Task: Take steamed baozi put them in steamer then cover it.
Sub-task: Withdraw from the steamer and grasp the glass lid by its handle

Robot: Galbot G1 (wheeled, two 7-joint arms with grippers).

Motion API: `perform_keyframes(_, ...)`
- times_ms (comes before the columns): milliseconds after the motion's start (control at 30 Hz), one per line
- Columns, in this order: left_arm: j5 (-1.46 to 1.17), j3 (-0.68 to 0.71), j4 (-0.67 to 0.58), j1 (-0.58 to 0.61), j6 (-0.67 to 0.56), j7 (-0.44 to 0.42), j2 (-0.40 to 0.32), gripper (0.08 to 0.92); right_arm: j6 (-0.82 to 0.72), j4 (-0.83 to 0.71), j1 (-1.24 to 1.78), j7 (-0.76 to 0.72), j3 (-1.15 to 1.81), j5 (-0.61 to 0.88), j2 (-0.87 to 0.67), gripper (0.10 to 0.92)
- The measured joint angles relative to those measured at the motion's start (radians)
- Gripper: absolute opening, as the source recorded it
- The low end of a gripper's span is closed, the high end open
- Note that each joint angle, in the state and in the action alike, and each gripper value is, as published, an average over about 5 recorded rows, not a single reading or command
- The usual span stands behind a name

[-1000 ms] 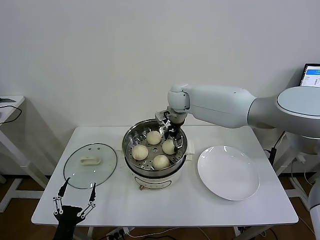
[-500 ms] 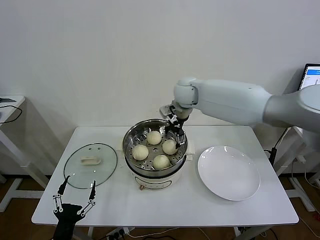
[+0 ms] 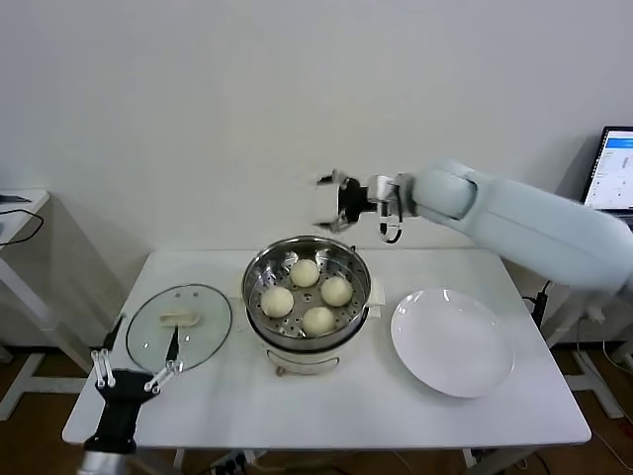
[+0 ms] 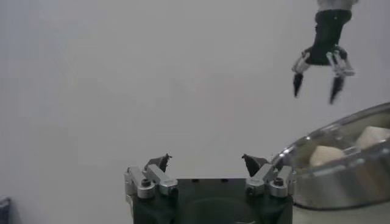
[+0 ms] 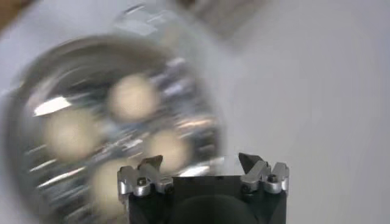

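Four steamed baozi (image 3: 306,293) sitting in steamer (image 3: 259,269), mid-table, atop white pot base (image 3: 309,356). Arranged as far one, left one, right one, near one, all on perforated bottom, none stacked. Seen blurred too in right wrist view (image 5: 131,97), and partly over the rim in left wrist view (image 4: 329,155).

Right gripper (image 3: 334,201) up in the air above far rim of steamer, clear of it, pointing left w/ arm (image 3: 514,223) stretching in from right. Fingers spread wide, nothing between them. Same gripper seen far off in left wrist view (image 4: 317,82), tips apart, empty.

Cover (image 3: 179,327) lying flat on table (image 3: 415,416), left of steamer, just beside it, not on it. Cream handle (image 3: 179,320) on top, facing up.

Left gripper (image 3: 134,358) at near-left table edge, over near rim of cover, fingers (image 3: 172,346) splayed open, holding nothing. Contact w/ cover: can't tell.

White plate (image 3: 452,341) right of steamer, bare. Laptop screen (image 3: 613,168) at far right edge, off table. Small side table (image 3: 15,213) at far left.
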State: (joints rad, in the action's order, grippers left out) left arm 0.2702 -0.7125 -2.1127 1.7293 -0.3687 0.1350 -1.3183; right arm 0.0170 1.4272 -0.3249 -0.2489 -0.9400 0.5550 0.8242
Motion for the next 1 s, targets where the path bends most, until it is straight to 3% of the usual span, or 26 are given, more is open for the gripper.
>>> perform_keyframes(167, 0.043, 0.006, 0.007, -0.053, 0.047, 0.02, 0.013, 0.823, 0.075, 0.04, 0.287, 0.199, 0.294, -0.013, -0.037, 0.823)
perform_keyframes(367, 0.106, 0.008, 0.035, -0.104, 0.078, 0.036, 0.026, 0.823, 0.156, 0.079, 0.637, 0.329, 0.625, -0.054, -0.026, 0.823)
perform_keyframes(700, 0.302, -0.002, 0.151, -0.153, 0.125, 0.08, 0.067, 0.823, 0.261, 0.117, 1.116, 0.408, 1.027, -0.141, 0.097, 0.823)
perform_keyframes(1000, 0.564, -0.005, 0.28, -0.193, 0.188, 0.108, 0.091, 0.823, 0.301, 0.159, 1.355, 0.431, 1.19, -0.192, 0.204, 0.823)
